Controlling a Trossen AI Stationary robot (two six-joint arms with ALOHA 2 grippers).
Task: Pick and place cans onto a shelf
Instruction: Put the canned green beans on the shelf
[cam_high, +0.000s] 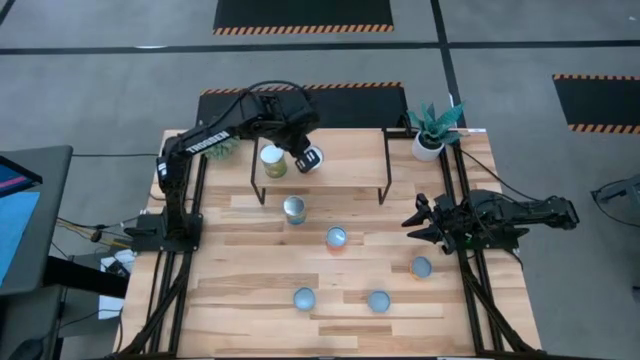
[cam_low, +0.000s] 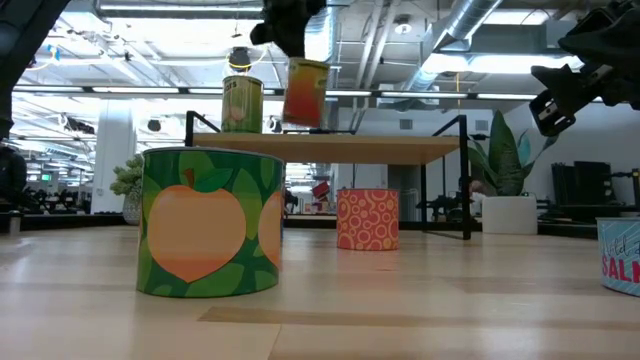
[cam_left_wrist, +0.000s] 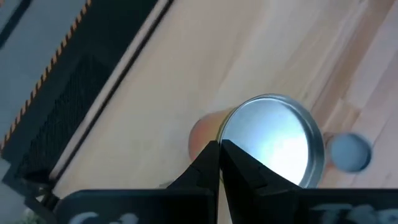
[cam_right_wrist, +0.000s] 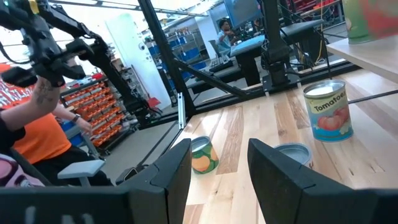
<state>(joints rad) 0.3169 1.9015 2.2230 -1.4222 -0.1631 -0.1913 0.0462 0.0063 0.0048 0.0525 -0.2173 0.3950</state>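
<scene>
We see the left gripper (cam_high: 305, 150) clamped on an orange can (cam_low: 306, 92), tilted above the shelf (cam_high: 340, 165) at twelve o'clock; the right gripper (cam_high: 425, 222) waits open at three.

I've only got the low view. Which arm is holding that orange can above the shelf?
Observer: The left arm. The left pincer grips the orange can over the shelf, beside a second can standing there.
Operator: How many cans are on the table?
Observer: Five: the near-shelf can, mid-table can, right-side can, front-left can and front-right can.
Operator: And the right arm?
Observer: The right pincer is open and empty, at the table's right edge.
</scene>
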